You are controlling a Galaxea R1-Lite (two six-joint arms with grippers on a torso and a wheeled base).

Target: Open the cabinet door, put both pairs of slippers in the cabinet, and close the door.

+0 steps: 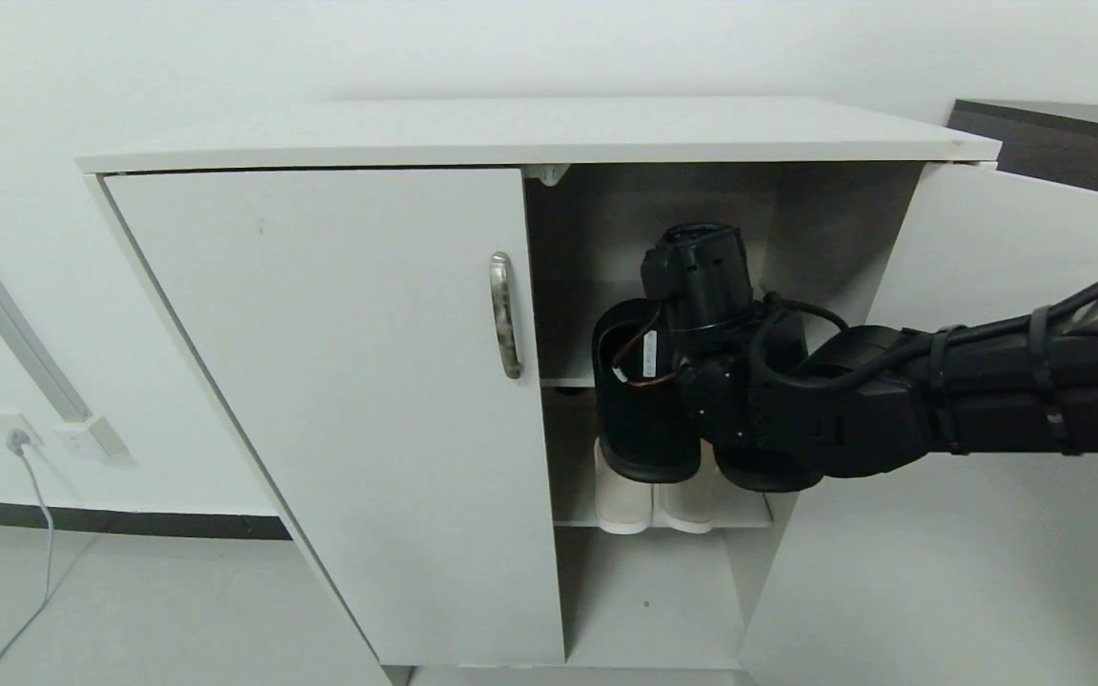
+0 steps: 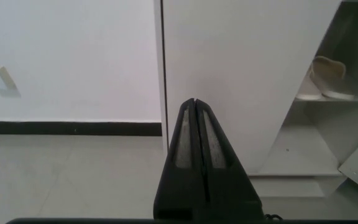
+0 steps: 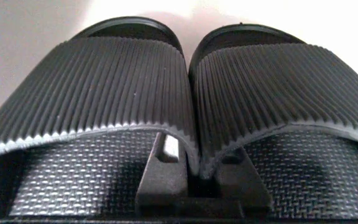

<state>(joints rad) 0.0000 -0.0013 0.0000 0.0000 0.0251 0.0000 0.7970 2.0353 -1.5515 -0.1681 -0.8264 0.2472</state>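
The white cabinet (image 1: 530, 129) has its left door (image 1: 339, 381) closed and its right door (image 1: 949, 572) swung open. My right arm reaches into the opening. In the right wrist view my right gripper (image 3: 196, 167) is shut on the pair of black slippers (image 3: 123, 81), pinching their two inner walls together. The black slippers (image 1: 644, 410) hang inside the opening, just above the white slippers (image 1: 654, 500), which lie side by side on the lower shelf (image 1: 749, 519). My left gripper (image 2: 194, 106) is shut on nothing, low in front of the closed door; past it are the white slippers (image 2: 328, 74).
A metal handle (image 1: 504, 314) is on the closed door's inner edge. A wall socket (image 1: 15, 438) with a grey cable sits low on the wall to the left. Grey floor (image 1: 130, 610) lies open to the cabinet's left. A dark unit (image 1: 1054, 143) stands behind at right.
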